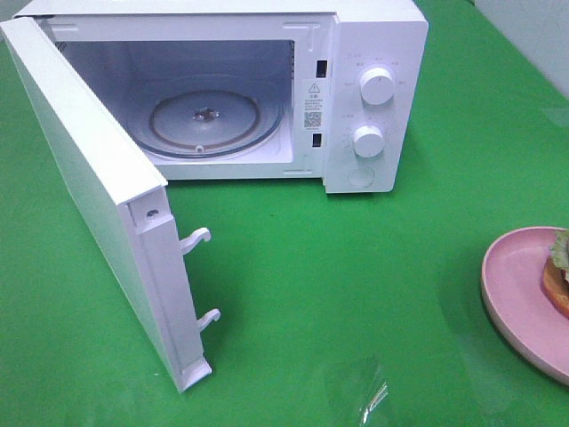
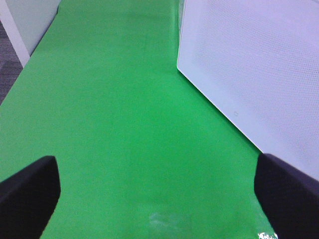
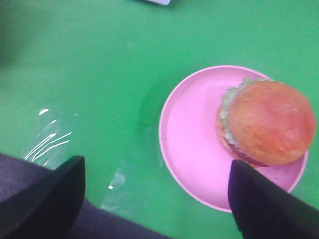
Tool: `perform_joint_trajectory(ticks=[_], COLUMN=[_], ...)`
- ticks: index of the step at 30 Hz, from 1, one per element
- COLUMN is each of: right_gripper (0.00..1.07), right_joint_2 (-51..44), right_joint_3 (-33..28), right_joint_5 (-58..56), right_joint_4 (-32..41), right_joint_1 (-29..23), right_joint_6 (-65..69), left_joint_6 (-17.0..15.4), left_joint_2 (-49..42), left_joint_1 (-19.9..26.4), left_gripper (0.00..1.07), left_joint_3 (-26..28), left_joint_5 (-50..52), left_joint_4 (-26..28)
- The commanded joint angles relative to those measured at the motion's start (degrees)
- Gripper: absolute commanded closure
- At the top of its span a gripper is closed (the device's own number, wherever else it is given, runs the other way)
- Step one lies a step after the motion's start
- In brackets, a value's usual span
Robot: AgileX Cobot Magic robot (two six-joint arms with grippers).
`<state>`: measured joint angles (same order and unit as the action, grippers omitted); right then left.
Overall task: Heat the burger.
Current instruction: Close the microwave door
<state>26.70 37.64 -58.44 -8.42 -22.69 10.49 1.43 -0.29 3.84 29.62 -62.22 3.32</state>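
Observation:
The burger [image 3: 266,123], with a golden-brown bun and green lettuce, sits on a pink plate [image 3: 192,144]. In the exterior high view only its edge [image 1: 560,271] shows on the plate [image 1: 514,294] at the right border. My right gripper [image 3: 154,199] is open above the table, with the plate's near side between its fingers and the burger just beyond one of them. My left gripper [image 2: 154,191] is open over bare green cloth beside the microwave door [image 2: 259,74]. Neither gripper shows in the exterior high view.
A white microwave [image 1: 373,89] stands at the back, its door [image 1: 98,196] swung wide open to the left. Its glass turntable [image 1: 213,120] holds nothing. Two knobs [image 1: 376,86] are on its right panel. Green cloth [image 1: 338,267] covers the table.

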Motion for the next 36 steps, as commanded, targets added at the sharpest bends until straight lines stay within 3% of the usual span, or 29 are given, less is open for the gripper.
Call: perform_joint_trajectory(ticks=[1,7,12,18,36], right_gripper=[0.31,0.31,0.31,0.31,0.32], right_joint_2=[-4.58,-15.76,-19.08,-27.04,-28.42], right_joint_3=[-0.17,-0.34,-1.32,-9.17,-9.51], right_joint_5=[-0.29,-0.92,-0.86,3.21,3.61], right_joint_4=[0.52,1.15,1.49,4.81,5.1], right_joint_1=[3.67,10.77,13.01,17.88,18.96], right_joint_6=[-3.15,-3.61,-3.55,-3.44,-3.55], left_joint_6=[-0.06,-0.06,-0.06,-0.06,-0.06], left_joint_2=[-0.92,-0.92,-0.92,-0.92,-0.29], left_joint_1=[-0.29,-0.29,-0.29,-0.29,-0.29], left_gripper=[0.08,0.08,0.08,0.08,0.08], left_joint_3=[0.0,0.0,0.0,0.0,0.0], left_joint_5=[0.86,0.86,0.86,0.86,0.86], left_joint_4=[0.23,0.23,0.23,0.23,0.29])
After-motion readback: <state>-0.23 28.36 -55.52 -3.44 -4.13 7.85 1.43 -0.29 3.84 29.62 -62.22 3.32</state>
